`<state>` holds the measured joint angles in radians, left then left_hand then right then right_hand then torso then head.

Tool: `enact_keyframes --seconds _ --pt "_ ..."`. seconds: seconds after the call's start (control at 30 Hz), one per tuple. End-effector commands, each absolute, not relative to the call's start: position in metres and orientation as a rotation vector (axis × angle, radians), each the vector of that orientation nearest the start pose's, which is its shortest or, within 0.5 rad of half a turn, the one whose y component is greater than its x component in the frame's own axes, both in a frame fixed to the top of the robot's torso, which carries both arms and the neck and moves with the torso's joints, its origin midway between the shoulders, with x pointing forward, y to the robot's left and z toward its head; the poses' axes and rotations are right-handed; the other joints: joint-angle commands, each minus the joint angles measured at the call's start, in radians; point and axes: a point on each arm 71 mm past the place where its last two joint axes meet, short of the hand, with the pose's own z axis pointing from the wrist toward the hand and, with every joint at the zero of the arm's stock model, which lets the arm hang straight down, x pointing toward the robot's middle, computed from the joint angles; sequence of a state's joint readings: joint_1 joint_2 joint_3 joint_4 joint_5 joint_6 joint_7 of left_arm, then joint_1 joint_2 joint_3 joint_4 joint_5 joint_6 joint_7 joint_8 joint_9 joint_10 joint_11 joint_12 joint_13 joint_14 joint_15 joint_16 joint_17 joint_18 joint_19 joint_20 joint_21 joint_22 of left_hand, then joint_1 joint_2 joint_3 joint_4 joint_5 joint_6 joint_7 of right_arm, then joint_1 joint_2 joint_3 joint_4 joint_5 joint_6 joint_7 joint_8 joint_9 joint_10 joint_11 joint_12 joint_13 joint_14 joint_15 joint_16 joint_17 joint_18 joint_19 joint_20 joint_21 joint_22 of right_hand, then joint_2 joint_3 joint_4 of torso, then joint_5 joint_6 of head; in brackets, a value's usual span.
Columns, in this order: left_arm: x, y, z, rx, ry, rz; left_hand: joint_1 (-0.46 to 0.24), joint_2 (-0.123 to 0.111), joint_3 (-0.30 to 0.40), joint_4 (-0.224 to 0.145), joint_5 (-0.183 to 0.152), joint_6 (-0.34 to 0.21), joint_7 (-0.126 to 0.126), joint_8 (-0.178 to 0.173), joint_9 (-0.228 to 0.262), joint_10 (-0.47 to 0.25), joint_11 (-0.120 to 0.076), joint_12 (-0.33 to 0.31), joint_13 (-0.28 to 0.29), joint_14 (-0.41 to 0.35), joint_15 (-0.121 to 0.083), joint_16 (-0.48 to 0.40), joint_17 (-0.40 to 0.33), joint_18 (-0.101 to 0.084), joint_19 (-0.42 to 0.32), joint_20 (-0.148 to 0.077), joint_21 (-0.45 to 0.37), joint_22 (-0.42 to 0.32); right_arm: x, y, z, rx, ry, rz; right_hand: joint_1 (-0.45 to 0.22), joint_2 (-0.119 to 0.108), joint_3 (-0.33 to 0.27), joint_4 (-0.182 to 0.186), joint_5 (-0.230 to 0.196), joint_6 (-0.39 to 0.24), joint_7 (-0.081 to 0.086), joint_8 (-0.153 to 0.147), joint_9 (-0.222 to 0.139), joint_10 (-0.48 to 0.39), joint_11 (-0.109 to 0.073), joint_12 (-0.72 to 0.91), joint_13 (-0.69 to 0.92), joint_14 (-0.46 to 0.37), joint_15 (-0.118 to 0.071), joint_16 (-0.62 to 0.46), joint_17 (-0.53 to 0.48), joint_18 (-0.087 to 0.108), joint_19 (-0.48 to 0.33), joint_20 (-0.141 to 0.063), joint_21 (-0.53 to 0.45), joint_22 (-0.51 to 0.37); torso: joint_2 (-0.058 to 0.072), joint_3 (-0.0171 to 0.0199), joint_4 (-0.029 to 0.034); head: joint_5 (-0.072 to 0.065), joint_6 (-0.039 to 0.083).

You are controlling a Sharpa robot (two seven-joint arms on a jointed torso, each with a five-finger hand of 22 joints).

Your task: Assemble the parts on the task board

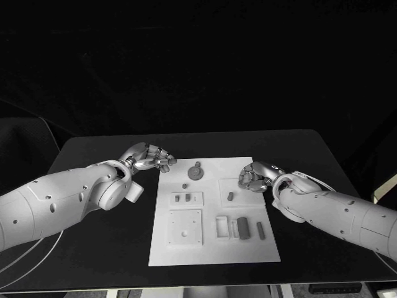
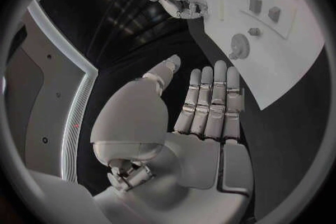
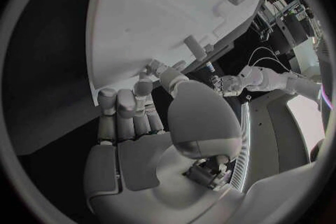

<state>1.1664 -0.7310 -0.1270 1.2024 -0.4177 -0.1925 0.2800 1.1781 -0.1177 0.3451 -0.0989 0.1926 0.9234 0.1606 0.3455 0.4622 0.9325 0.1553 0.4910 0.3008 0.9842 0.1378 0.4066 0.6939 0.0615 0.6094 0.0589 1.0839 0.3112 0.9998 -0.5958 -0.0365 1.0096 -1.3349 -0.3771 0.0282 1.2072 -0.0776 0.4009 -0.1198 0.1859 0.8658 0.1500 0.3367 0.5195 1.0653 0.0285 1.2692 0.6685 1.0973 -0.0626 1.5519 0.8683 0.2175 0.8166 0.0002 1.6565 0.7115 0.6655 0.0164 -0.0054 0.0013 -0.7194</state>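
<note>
My left hand [image 2: 210, 106] hovers at the task board's [image 1: 212, 248] left edge, fingers straight, together, empty; my right hand's [image 1: 255, 176] fingers curl at its right edge, grip indeterminate.

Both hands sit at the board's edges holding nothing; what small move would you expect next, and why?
Probably the right hand moves inward over the task board toward the small part nearest it. That hand already hovers at the board's right edge, fingers apart, holding nothing. The left hand is off the board's upper left corner, also holding nothing.
</note>
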Motion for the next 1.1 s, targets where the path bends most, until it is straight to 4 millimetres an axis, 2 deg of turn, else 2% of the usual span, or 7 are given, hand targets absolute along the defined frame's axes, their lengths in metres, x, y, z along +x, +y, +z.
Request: enact_keyframes --seconds 0.03,0.67,1.1 --pt "0.5192 0.2378 -0.2472 -0.759 1.734 -1.219 -0.008 0.005 -0.004 0.001 -0.001 -0.007 -0.002 -0.006 0.001 -0.006 -0.001 -0.004 -0.001 -0.008 -0.001 -0.006 -0.001 0.005 -0.006 -0.001 -0.004 0.001 0.5132 -0.2268 -0.3216 0.052 1.83 0.543 0.008 -0.003 0.008 -0.001 0.003 0.013 0.01 0.0 -0.001 0.004 0.001 0.005 -0.001 0.004 -0.002 0.005 0.001 0.032 0.003 0.0 0.13 -0.001 0.0 0.0003 -0.0005 0.0 0.0" --pt "0.5191 0.2375 -0.2473 -0.76 1.738 -1.22 -0.009 0.005 -0.004 0.002 -0.001 -0.007 -0.002 -0.006 0.001 -0.006 -0.001 -0.005 -0.001 -0.008 -0.001 -0.008 -0.002 0.005 -0.007 -0.001 -0.005 0.001 0.5136 -0.2237 -0.3221 0.048 1.829 0.531 0.009 -0.004 0.012 0.001 0.003 0.019 0.009 0.003 0.0 0.007 0.001 0.006 -0.002 0.006 -0.003 0.006 0.001 0.032 0.004 0.0 0.131 -0.001 0.001 0.001 0.0 0.001 -0.002" --pt "0.5191 0.2378 -0.2474 -0.761 1.74 -1.219 -0.009 0.005 -0.004 0.002 -0.001 -0.007 -0.002 -0.006 0.001 -0.007 -0.001 -0.006 -0.001 -0.009 0.0 -0.01 -0.002 0.004 -0.008 -0.001 -0.006 0.001 0.5136 -0.2248 -0.322 0.034 1.827 0.511 0.013 0.003 0.034 0.005 0.003 0.053 0.006 0.017 0.005 0.017 -0.001 0.012 -0.003 0.014 -0.004 0.011 0.003 0.033 0.012 0.001 0.135 0.001 0.002 0.0011 -0.0006 0.001 -0.003"
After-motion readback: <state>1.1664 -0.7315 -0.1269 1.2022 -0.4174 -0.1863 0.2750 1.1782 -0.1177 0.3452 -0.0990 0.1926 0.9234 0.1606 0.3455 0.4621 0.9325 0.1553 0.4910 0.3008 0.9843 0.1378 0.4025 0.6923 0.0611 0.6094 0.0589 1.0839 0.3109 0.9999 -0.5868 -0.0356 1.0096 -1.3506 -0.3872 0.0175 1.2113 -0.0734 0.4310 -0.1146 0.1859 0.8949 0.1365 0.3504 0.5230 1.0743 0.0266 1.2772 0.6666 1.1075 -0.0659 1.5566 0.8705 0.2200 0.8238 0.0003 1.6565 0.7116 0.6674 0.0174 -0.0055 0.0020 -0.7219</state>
